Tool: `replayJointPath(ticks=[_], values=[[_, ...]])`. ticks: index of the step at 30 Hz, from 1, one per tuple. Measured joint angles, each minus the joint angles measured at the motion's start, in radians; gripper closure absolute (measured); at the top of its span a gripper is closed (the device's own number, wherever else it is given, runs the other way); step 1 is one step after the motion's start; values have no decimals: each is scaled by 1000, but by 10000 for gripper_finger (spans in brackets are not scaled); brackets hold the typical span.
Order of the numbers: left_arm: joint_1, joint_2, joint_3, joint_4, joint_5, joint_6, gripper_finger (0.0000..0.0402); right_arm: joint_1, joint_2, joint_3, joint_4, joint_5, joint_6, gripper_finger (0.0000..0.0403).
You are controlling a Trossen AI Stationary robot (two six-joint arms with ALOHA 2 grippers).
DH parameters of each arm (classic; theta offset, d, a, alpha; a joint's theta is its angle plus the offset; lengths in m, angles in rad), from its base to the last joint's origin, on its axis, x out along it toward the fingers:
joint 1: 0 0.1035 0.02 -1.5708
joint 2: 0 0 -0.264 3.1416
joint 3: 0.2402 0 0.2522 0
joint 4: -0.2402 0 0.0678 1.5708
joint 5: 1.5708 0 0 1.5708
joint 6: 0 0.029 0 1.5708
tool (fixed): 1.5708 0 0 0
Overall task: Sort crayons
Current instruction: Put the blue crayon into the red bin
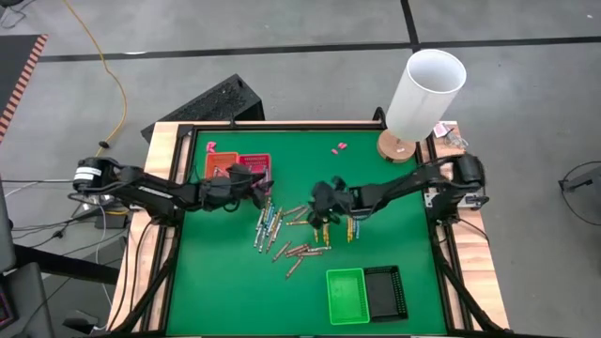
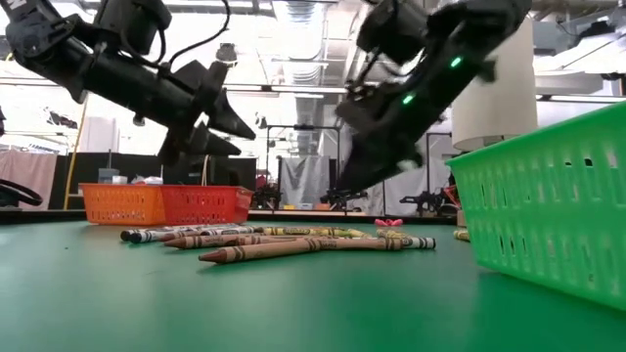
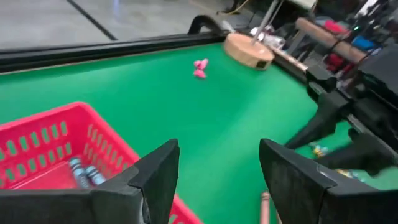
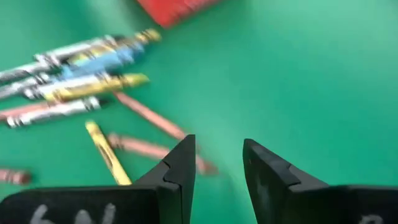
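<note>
Several crayons (image 1: 282,230) lie loose on the green mat in the middle of the table; they also show in the low view (image 2: 284,242) and the right wrist view (image 4: 87,78). My left gripper (image 1: 261,191) hangs open and empty above the near right corner of the red tray (image 3: 56,149), which holds blue crayons (image 3: 84,174). My right gripper (image 1: 319,208) is open and empty just above the mat (image 4: 219,149), at the right end of the crayon pile, with brown crayons (image 4: 149,118) in front of its fingertips.
An orange tray (image 1: 221,167) stands beside the red tray (image 1: 254,167) at the far left. A green tray (image 1: 346,296) and a black tray (image 1: 385,291) stand at the near edge. A white cylinder on a wooden base (image 1: 423,94) stands far right. Pink scraps (image 1: 338,147) lie on the far mat.
</note>
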Motion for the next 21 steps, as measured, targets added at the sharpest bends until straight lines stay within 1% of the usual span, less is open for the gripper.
replayJointPath(ticks=[2,6,9,11,14,21], values=[[-5,-26,0,0,-1,0,191,14,-68,0,-161,31,100,269],[-20,-73,0,0,-3,-15,191,32,-180,0,-492,30,326,269],[-37,-111,0,1,-3,-17,191,56,-222,0,-704,25,495,269],[-47,-136,0,1,-3,-14,191,80,-227,0,-796,23,583,269],[-58,-175,0,1,-3,-8,191,120,-204,0,-841,8,669,269],[-81,-223,0,-2,-4,30,191,183,-93,0,-822,-50,741,269]])
